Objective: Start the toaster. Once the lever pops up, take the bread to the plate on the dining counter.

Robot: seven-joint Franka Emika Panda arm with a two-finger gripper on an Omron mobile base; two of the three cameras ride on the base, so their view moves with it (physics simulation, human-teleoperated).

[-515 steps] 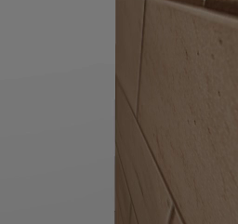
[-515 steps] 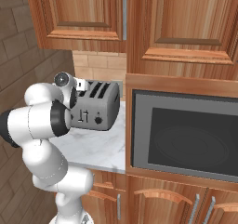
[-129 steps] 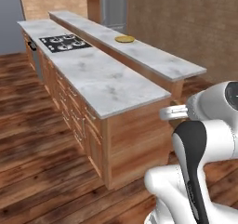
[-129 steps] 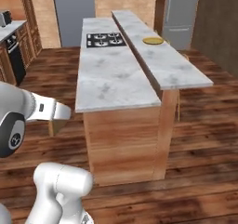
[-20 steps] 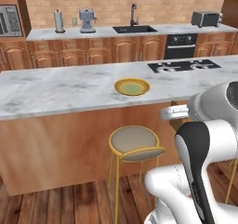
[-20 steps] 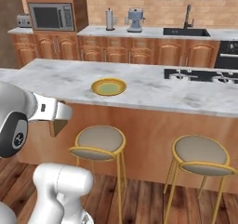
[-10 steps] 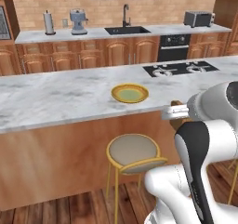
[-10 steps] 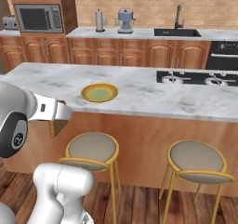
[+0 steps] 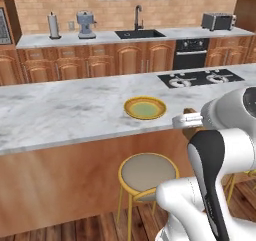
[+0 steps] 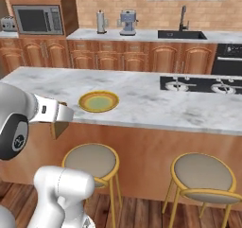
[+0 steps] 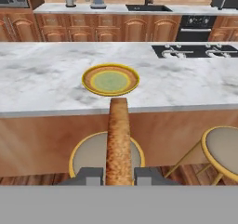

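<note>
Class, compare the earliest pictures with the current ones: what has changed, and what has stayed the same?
The base drove from the toaster corner to the dining counter, facing the plate. The bread, then in the toaster, is now clamped in the claw. The plate stays empty.

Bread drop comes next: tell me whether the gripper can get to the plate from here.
Probably yes. The gripper, shut on the bread, faces the plate, which sits bare near the counter edge with nothing between.

Light is bright, even and flat in all 3 views, with no clear source. Shadows are faint; a soft one lies under the dining counter (image 9: pixel 60 110) overhang. No glare on the marble. Rendering is soft and low in detail, and far cabinets look slightly blurred.
</note>
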